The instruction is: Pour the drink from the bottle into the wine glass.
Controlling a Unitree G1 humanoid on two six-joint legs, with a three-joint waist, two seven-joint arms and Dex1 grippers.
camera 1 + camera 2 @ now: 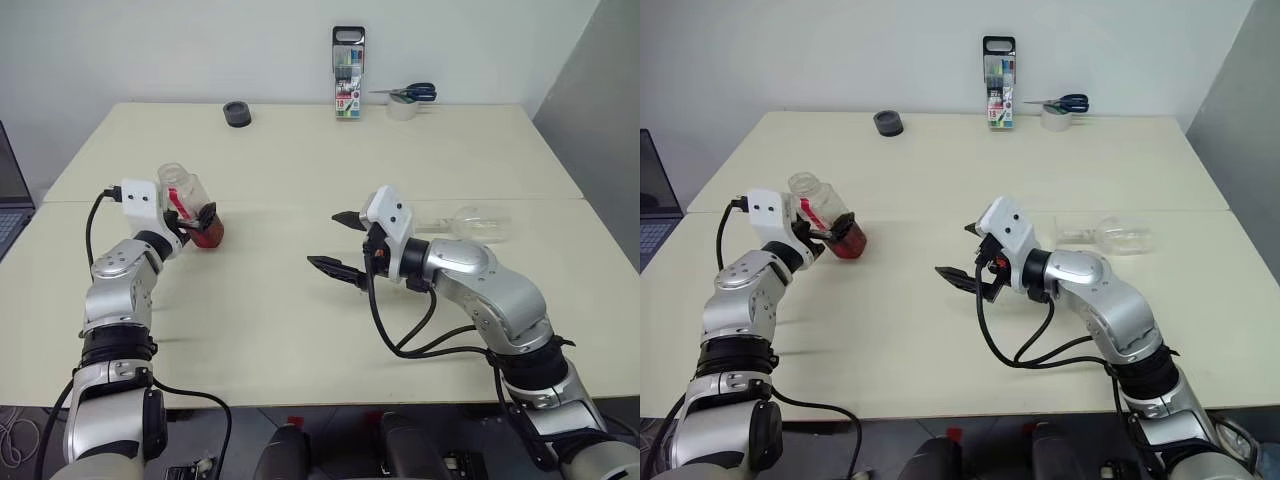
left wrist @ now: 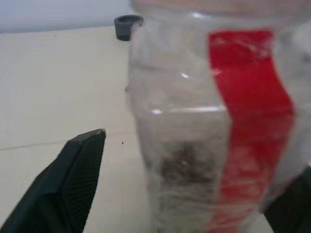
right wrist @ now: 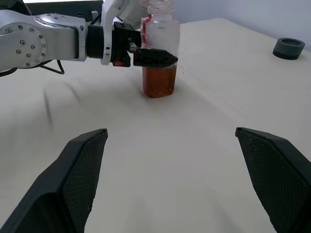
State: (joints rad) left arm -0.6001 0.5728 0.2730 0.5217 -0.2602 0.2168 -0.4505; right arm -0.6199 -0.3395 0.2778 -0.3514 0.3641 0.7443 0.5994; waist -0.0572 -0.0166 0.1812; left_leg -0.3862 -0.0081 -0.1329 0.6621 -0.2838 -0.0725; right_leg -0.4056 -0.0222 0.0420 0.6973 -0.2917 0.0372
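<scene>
pale cream tabletop point(image 1: 300, 150), a seam running across its middle | small dark grey round cap-like object point(image 1: 237, 113) near far edge | upright clear-fronted case of coloured pens point(image 1: 348, 74) at far edge | blue-handled scissors point(image 1: 412, 93) resting on a white tape roll point(image 1: 402, 109) just beside the case | dark laptop edge point(image 1: 10, 195) off the table's left side

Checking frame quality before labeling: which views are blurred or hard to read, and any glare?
Left wrist view: the bottle is close up and soft, its edges smeared, with small highlights on the plastic. Right wrist view: the bottle and its drink read clearly; the right end effector's fingers are sharp. Left eye view: even light, faint shadows; the lying wine glass is low-contrast against the table.
</scene>
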